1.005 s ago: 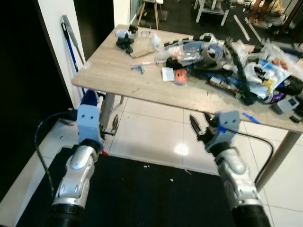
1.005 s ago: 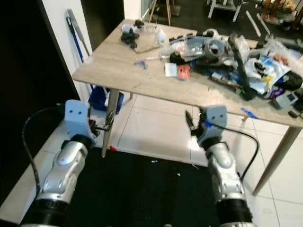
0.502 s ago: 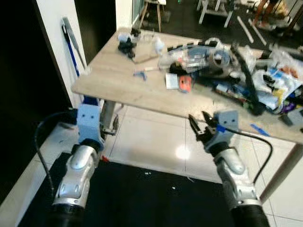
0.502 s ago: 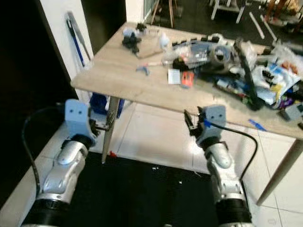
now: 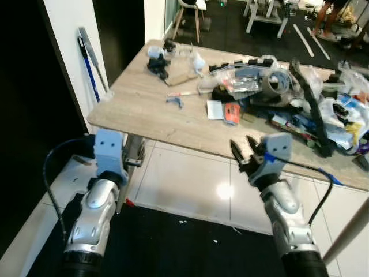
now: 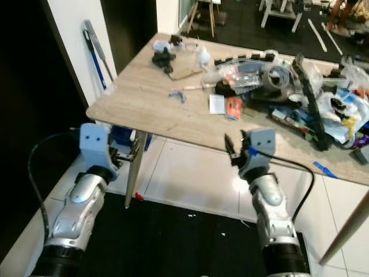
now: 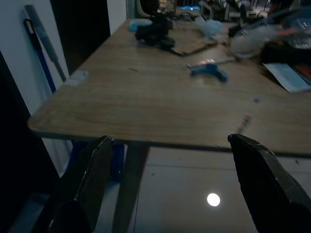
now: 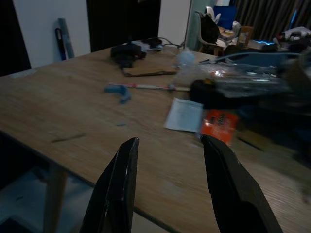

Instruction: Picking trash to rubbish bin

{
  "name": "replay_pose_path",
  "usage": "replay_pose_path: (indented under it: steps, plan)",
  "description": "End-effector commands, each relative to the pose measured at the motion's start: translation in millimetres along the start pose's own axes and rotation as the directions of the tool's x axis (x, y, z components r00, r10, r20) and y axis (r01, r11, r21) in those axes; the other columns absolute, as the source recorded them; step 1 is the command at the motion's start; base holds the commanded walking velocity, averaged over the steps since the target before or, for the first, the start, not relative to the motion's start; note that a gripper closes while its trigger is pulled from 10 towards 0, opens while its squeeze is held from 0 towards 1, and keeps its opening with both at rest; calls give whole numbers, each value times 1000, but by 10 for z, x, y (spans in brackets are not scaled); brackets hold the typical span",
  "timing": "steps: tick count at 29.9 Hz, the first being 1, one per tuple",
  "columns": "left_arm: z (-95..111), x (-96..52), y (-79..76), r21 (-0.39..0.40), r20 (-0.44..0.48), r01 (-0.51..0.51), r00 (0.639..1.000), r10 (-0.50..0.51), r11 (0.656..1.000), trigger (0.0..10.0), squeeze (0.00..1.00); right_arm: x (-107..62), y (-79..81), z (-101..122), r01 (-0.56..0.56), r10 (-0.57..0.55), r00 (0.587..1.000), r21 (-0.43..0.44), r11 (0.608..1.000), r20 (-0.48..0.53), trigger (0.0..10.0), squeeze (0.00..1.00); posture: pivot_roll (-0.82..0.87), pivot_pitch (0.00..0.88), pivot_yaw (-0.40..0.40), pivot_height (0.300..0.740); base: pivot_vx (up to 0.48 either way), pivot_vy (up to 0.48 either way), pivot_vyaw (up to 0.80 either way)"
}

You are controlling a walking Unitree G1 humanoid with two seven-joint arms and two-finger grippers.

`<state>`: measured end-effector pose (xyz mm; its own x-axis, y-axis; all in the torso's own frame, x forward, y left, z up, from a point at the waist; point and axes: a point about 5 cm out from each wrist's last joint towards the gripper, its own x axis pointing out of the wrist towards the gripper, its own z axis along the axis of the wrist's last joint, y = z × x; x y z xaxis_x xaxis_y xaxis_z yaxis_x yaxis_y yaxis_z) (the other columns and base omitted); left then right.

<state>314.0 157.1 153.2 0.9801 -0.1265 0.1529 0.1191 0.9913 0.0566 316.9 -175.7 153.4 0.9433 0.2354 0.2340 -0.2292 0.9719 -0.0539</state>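
Desk (image 5: 138, 109) near edge faced; white tiled floor (image 5: 184, 184) open beneath it. Left claw (image 7: 170, 194) held wide apart, empty, below the desk corner. Right claw (image 5: 243, 154) parted, empty, at the front edge. Trash (image 5: 288, 98) is heaped on the right half; orange packet (image 5: 232, 112) and white paper (image 8: 183, 114) nearest.

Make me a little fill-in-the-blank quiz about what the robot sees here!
1. The cluttered table has a top made of ____.
2. Both the left gripper and the right gripper have their fingers ____.
3. The orange packet lies beside a ____ paper card.
4. The floor tiles under the table are ____.

Missing words: wood; open; white; white
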Motion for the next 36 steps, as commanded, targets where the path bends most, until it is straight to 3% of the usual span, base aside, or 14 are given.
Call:
replay_pose_path:
  steps: [1,36]
  plan:
    - [-55,-31,18,-1,-28,-3,1000,3,1000,10000,0,-15,36,-23,-19,19,1000,0,1000,-12,10000,0,-36,101,-70,740,322,0,0]
    - [-57,-37,18,-1,-35,0,999,0,1000,10000,0,-12,73,-20,-38,38,999,2,999,-15,10000,0,-37,117,-71,740,326,0,0]
